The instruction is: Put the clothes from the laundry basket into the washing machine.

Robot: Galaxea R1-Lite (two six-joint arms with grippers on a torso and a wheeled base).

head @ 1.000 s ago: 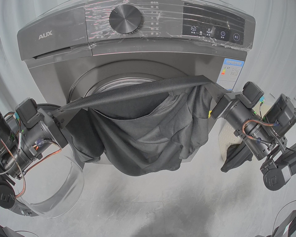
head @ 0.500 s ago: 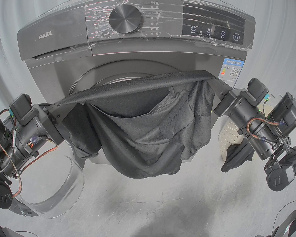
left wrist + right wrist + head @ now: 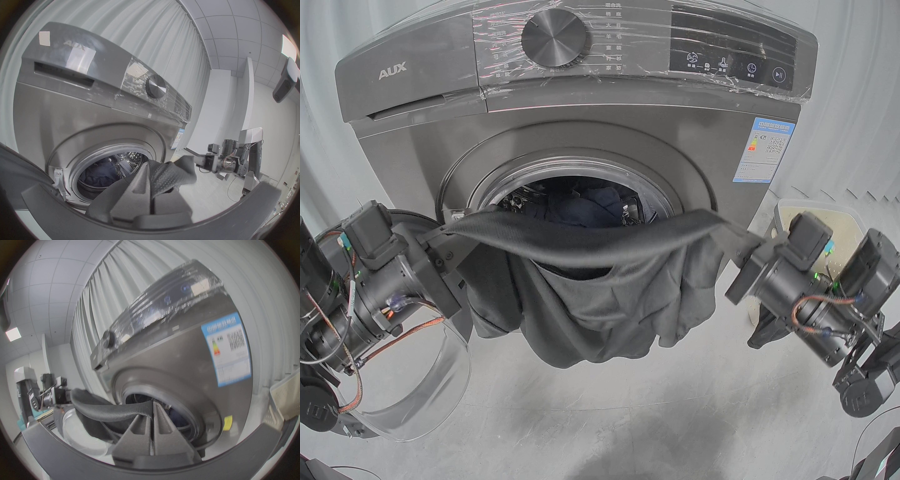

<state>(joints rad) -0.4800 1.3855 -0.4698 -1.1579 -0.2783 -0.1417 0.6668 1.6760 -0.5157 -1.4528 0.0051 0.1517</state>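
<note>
A dark grey garment [image 3: 594,306] hangs by its band between my two grippers, just in front of the washing machine's [image 3: 425,144] open drum [image 3: 575,200]. My left gripper [image 3: 447,234] is shut on the band's left end, and my right gripper [image 3: 731,234] is shut on its right end. The band sags slightly across the lower part of the drum's mouth. In the left wrist view the left gripper [image 3: 149,175] pinches the textured fabric [image 3: 168,175]. In the right wrist view the right gripper [image 3: 152,410] pinches the band [image 3: 106,410]. Dark blue clothes [image 3: 587,206] lie inside the drum.
The machine's clear round door [image 3: 419,375] stands swung open at the lower left, under my left arm. A white perforated laundry basket [image 3: 837,225] sits on the floor at the right, with a dark garment [image 3: 765,331] hanging over its side. Grey floor lies below.
My right gripper has come down and both grippers have come slightly closer together with the garment. The band, taut and high across the door ring before, now sags lower and uncovers the drum opening.
</note>
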